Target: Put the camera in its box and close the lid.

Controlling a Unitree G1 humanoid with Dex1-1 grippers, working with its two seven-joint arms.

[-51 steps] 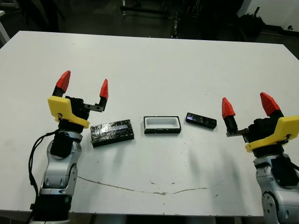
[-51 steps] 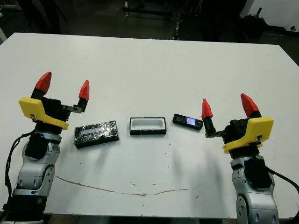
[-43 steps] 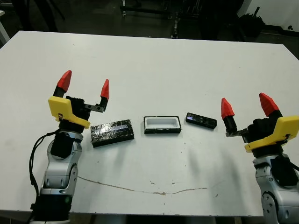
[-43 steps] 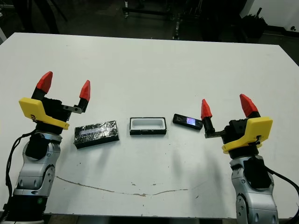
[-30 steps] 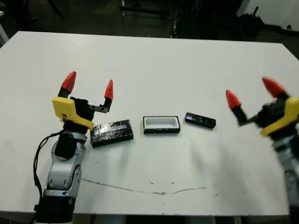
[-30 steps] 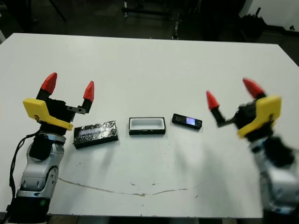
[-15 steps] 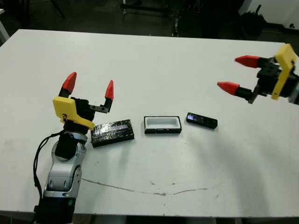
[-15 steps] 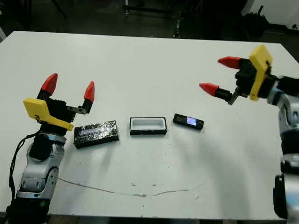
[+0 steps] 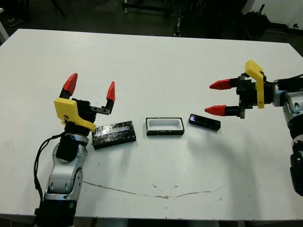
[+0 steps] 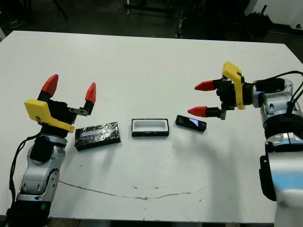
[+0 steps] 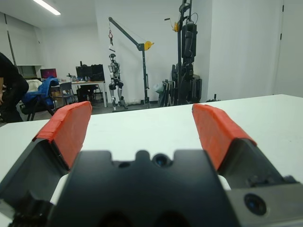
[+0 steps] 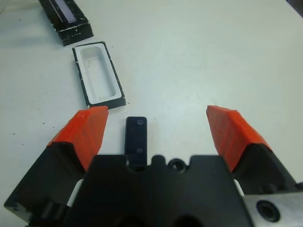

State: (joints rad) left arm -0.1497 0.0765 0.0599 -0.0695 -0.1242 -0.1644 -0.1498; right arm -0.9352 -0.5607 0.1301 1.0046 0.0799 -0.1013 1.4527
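Camera [image 9: 204, 122] lies flat mid-tabletop, just right of the open box [image 9: 164, 126]; lid [image 9: 113, 134] lies left of the box. Right hand [image 9: 217, 97], fingers spread wide and empty, hovers beside the camera: it should straddle the narrow sides before closing. Left hand [image 9: 90, 91] open, idle.

I can't read any text, label, brand or number anywhere in my views. Nothing legible shows.

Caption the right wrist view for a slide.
Open red-tipped right gripper poised over slim black bar camera, white-lined box beyond.
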